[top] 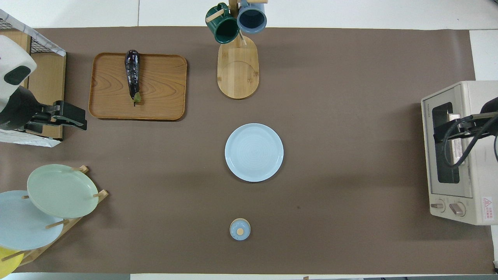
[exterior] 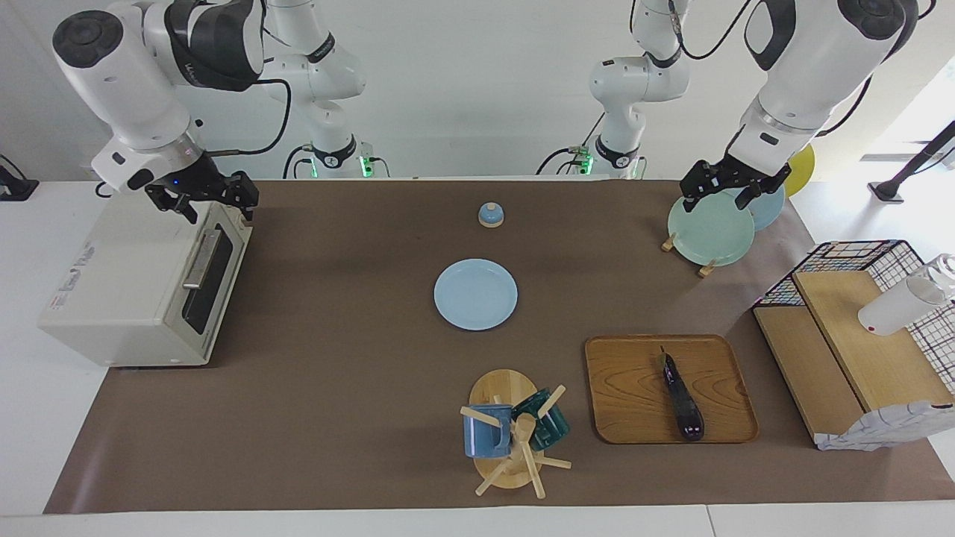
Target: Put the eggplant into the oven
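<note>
1. While the eggplant (exterior: 680, 397) lies on the wooden tray (exterior: 627, 388), near the table's edge farthest from the robots, nothing is done: the oven (exterior: 142, 287) door is closed.
2. Left gripper (exterior: 735, 189), open and empty, hangs near the plate rack (exterior: 709, 231), well apart from the eggplant.
3. Right gripper (exterior: 203, 198), open, hovers above the oven's handle (exterior: 201, 259).

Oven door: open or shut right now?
Shut. The oven door's dark glass and bar handle sit flush with its front; the right gripper hangs over its top edge. The eggplant lies on the wooden tray.
</note>
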### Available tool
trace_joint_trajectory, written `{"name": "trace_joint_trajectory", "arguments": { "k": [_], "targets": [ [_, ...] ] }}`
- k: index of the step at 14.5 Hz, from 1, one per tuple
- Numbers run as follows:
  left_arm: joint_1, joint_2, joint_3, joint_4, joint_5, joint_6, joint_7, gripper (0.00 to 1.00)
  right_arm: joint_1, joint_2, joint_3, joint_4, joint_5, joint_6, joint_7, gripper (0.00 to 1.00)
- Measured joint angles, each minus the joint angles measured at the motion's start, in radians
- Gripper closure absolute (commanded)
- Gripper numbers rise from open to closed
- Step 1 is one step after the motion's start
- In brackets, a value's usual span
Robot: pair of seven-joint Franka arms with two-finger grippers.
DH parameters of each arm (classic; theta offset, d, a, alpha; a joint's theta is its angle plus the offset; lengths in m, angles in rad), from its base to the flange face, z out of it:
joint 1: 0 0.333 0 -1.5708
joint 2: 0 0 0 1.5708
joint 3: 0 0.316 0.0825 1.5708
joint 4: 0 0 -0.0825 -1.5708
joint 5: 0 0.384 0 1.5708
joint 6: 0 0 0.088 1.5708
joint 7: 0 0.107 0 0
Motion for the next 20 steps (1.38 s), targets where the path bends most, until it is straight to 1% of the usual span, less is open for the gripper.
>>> {"name": "trace_joint_trajectory", "arguments": {
  "k": [1, 2, 3, 4, 7, 8, 15, 17, 20],
  "targets": [
    [0.000, 0.000, 0.000, 0.000, 0.000, 0.000, 0.000, 0.00, 0.000, 0.000, 0.000, 0.000, 0.000, 0.001, 0.000, 0.12],
    [0.000, 0.000, 0.000, 0.000, 0.000, 0.000, 0.000, 0.00, 0.000, 0.000, 0.000, 0.000, 0.000, 0.001, 0.000, 0.12],
    [0.000, 0.000, 0.000, 0.000, 0.000, 0.001, 0.000, 0.00, 0.000, 0.000, 0.000, 0.000, 0.000, 0.001, 0.000, 0.26],
    [0.000, 0.000, 0.000, 0.000, 0.000, 0.002, -0.001, 0.00, 0.000, 0.000, 0.000, 0.000, 0.000, 0.002, 0.000, 0.62],
    [0.000, 0.000, 0.000, 0.000, 0.000, 0.014, -0.002, 0.00, 0.000, 0.000, 0.000, 0.000, 0.000, 0.002, 0.000, 0.98],
    [0.000, 0.000, 0.000, 0.000, 0.000, 0.022, -0.002, 0.00, 0.001, 0.000, 0.000, 0.000, 0.000, 0.002, 0.000, 1.00],
    [0.000, 0.001, 0.000, 0.000, -0.002, 0.059, -0.003, 0.00, 0.002, 0.000, 0.000, -0.001, 0.000, 0.005, 0.000, 1.00],
    [0.000, 0.010, 0.000, -0.001, -0.005, 0.082, -0.004, 0.00, 0.000, 0.000, 0.000, -0.005, 0.000, 0.042, 0.000, 1.00],
    [0.000, 0.046, 0.000, -0.003, -0.006, 0.125, -0.005, 0.00, -0.001, 0.001, -0.001, -0.042, -0.001, 0.124, 0.000, 1.00]
  ]
}}
